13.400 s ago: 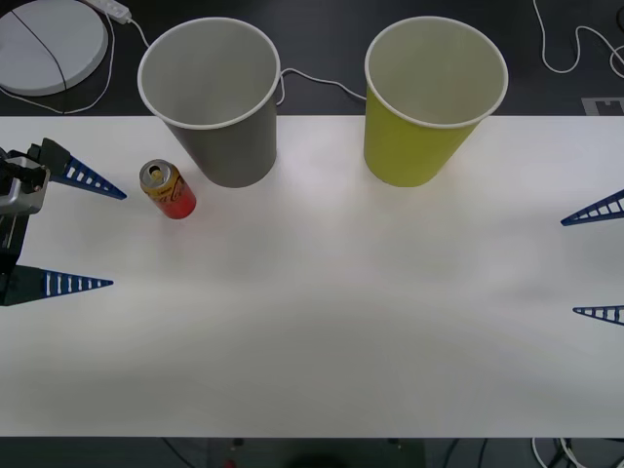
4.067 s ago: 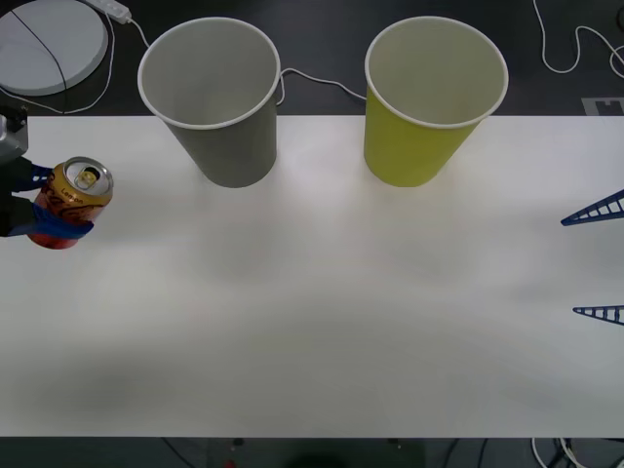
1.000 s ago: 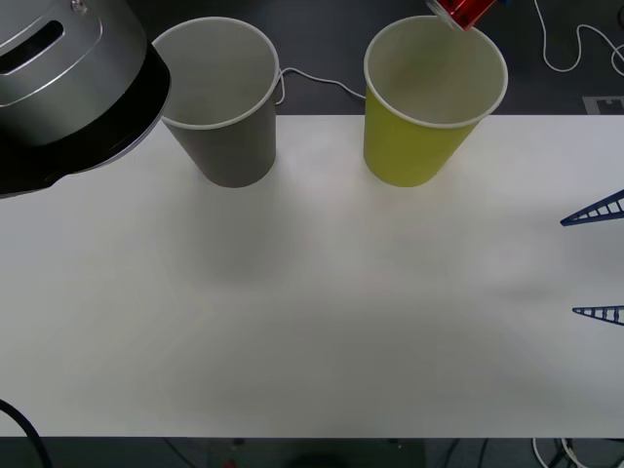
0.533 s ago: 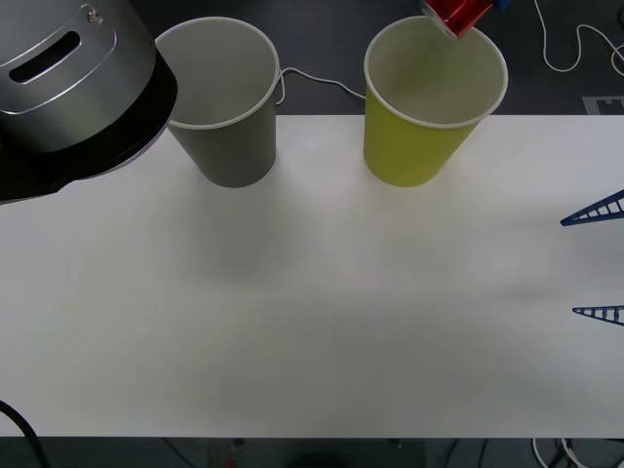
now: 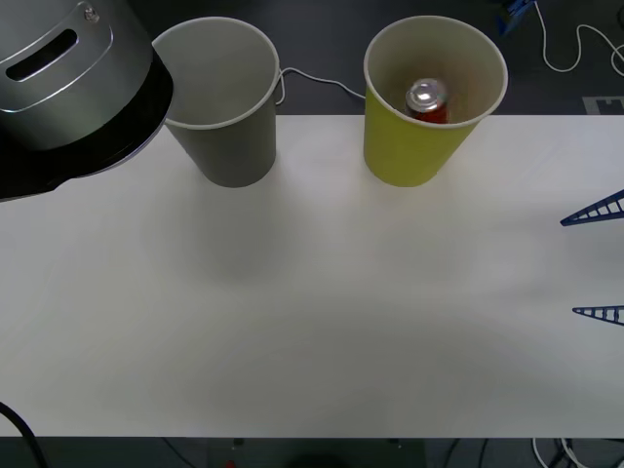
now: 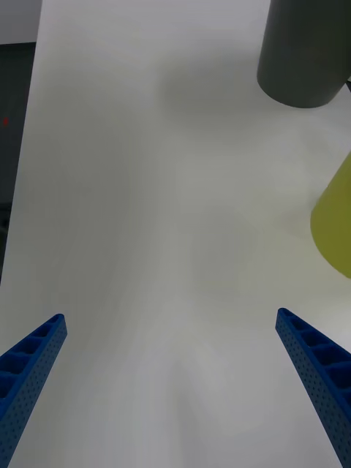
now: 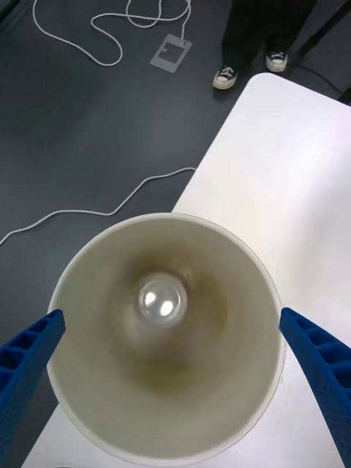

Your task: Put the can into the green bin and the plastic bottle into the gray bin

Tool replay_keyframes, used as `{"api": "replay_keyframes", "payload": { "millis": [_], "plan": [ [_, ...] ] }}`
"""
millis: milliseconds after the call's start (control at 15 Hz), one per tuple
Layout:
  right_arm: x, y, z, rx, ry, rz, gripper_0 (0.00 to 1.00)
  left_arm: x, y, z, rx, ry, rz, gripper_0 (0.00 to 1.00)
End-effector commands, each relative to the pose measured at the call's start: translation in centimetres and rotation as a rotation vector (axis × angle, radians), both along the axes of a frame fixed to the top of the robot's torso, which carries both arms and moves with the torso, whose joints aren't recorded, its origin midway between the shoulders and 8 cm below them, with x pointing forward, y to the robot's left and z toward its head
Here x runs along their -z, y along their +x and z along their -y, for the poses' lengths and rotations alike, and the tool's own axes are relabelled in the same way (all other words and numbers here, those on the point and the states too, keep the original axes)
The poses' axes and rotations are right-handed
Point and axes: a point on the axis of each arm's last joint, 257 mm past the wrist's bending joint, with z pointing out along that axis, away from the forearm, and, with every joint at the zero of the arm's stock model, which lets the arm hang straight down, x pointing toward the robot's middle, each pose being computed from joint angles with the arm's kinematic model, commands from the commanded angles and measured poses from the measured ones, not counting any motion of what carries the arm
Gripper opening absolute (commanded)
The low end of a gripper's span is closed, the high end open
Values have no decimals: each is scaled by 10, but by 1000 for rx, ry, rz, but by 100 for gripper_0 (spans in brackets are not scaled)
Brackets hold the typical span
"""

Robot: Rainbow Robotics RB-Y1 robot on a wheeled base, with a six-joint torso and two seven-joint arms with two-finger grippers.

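Observation:
The can [image 5: 426, 100] stands upside down inside the green bin [image 5: 405, 151], silver bottom up; the left wrist view shows its bottom [image 7: 162, 303] deep in that bin [image 7: 88, 409]. My left gripper [image 7: 172, 316] hangs open above the bin's mouth, holding nothing; one of its blue fingers [image 5: 514, 14] shows at the front view's top edge. The gray bin [image 5: 234, 151] stands to the left of the green one with nothing in it. My right gripper [image 5: 597, 261] waits open at the table's right edge, facing both bins [image 6: 303, 51] [image 6: 335, 227]. The plastic bottle is out of view.
My left arm's silver casing [image 5: 68, 88] covers the front view's top left corner. White cables [image 5: 312, 80] lie on the dark floor behind the white table [image 5: 312, 312].
The can, held tilted over the green bin's rim half a second ago, has dropped into the bin. My left gripper has opened and let it go. The right arm has not moved.

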Motion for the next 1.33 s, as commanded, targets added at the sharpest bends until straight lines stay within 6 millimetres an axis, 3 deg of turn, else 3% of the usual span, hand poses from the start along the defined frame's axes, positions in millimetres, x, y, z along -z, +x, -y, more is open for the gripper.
{"api": "replay_keyframes", "payload": {
  "millis": [67,200,533,867,1000,1333],
  "plan": [
    [0,0,0,0,0,0,100,-12,-6,-8,12,-52,-55,100],
    [0,0,0,0,0,0,100,-23,-8,-26,34,-60,-81,100],
    [0,0,0,0,0,0,100,-52,-3,-108,25,-56,-137,100],
    [0,0,0,0,0,0,100,-41,7,-217,-16,-72,-146,100],
    [0,0,0,0,0,0,100,-30,5,-249,-23,-55,-127,100],
    [0,0,0,0,0,0,100,-19,-19,-331,27,6,-122,100]
  ]
}}
